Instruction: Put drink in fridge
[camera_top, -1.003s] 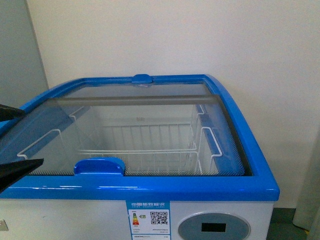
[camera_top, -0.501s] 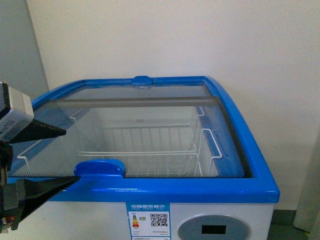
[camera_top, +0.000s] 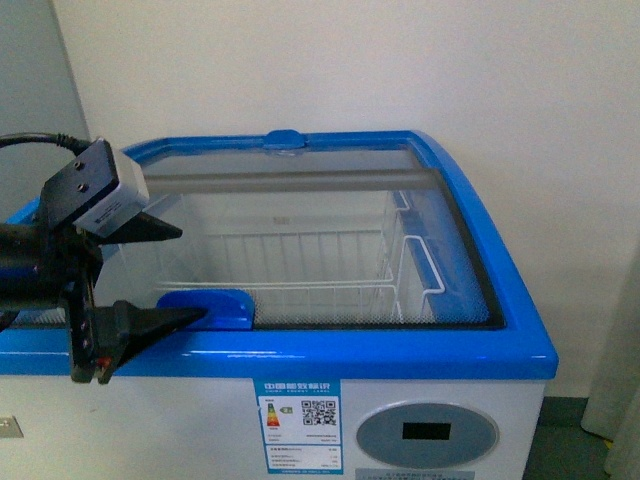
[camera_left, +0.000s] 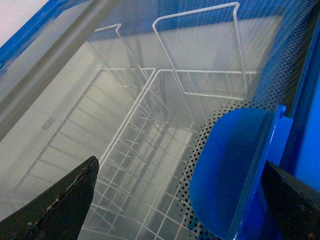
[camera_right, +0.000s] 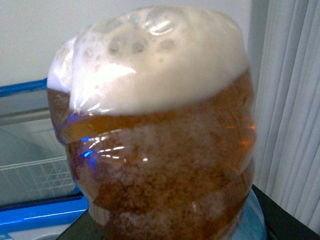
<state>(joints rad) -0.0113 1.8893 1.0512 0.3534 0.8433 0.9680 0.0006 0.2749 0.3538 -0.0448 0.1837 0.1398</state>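
The fridge (camera_top: 420, 355) is a white chest freezer with a blue rim, a sliding glass lid (camera_top: 300, 180) and an oval grey display panel (camera_top: 427, 433). A blue lid handle (camera_top: 215, 305) sits at the lid's front edge. My left gripper (camera_top: 192, 274) is open at the front left, its black fingers above and below the handle. In the left wrist view the handle (camera_left: 235, 175) lies between the open gripper (camera_left: 179, 162), nearer one finger. The drink (camera_right: 155, 140), a bottle of foamy brown liquid, fills the right wrist view, held in my shut right gripper. The right gripper is out of the front view.
A white wire basket (camera_top: 330, 270) hangs inside the fridge under the glass, also seen in the left wrist view (camera_left: 150, 145). A white wall stands behind. A pale curtain (camera_right: 295, 125) hangs to the right. The fridge's blue rim (camera_right: 40, 212) shows beside the bottle.
My left arm has come in from the left and moved up and forward. Its open fingers now sit around the blue lid handle. The fridge has shifted slightly up in the front view.
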